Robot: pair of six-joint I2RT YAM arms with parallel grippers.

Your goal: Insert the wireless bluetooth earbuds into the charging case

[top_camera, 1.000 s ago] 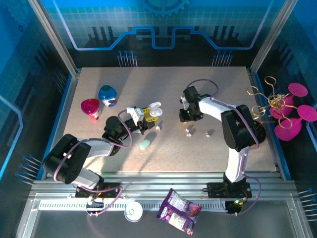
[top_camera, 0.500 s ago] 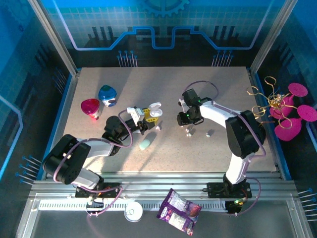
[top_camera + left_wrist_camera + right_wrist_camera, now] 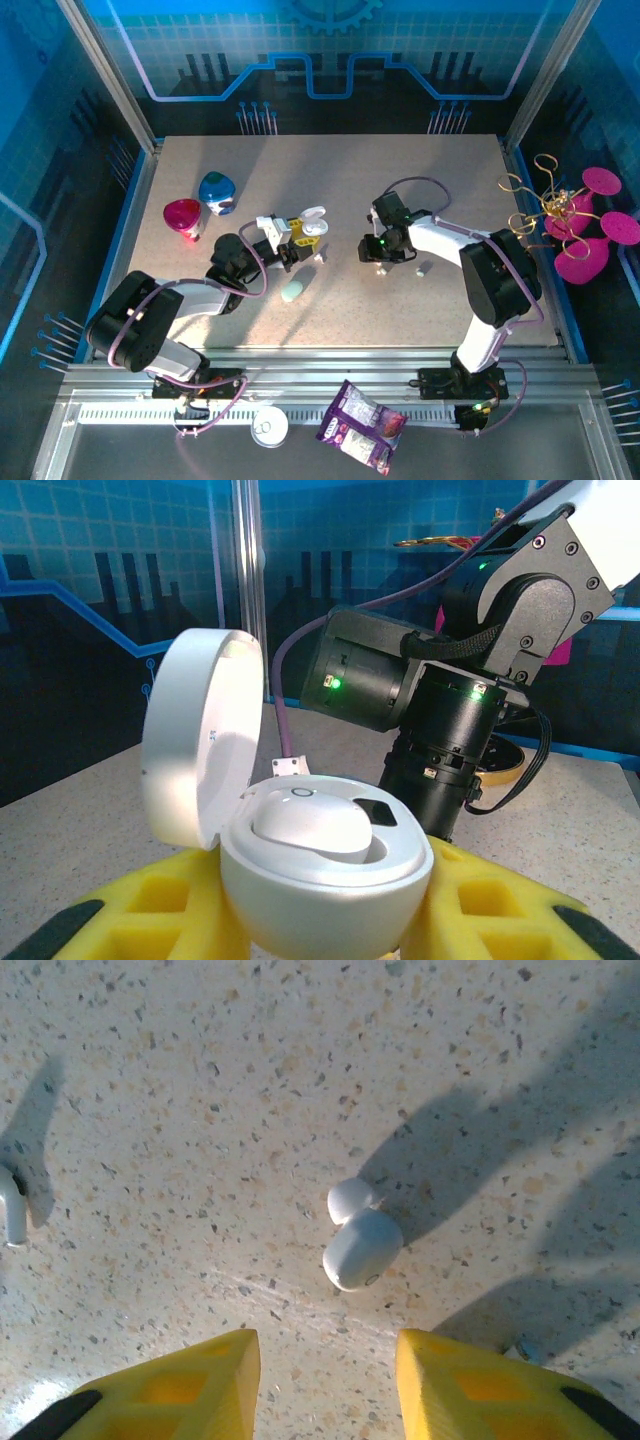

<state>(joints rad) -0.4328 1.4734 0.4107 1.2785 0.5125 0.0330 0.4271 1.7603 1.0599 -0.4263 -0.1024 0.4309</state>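
Found left hand [image 3: 293, 245] clenched on the white case [image 3: 320, 880], left of table [image 3: 330, 170] centre. Noted lid [image 3: 200, 740] swung open and tilted back. Saw a white insert inside with one dark slot beside it; cannot tell whether an earbud sits there. Found right hand [image 3: 325, 1380] released, yellow fingers [image 3: 190, 1380] spread, pointing down at the table. Recorded one earbud [image 3: 362, 1247] lying loose on the table just ahead of those fingers, untouched. Noted a second earbud [image 3: 10, 1205] at the left edge of the right wrist view, well apart from the first. Logged mint case [image 3: 293, 291] on the table, just on the near side of the left hand.
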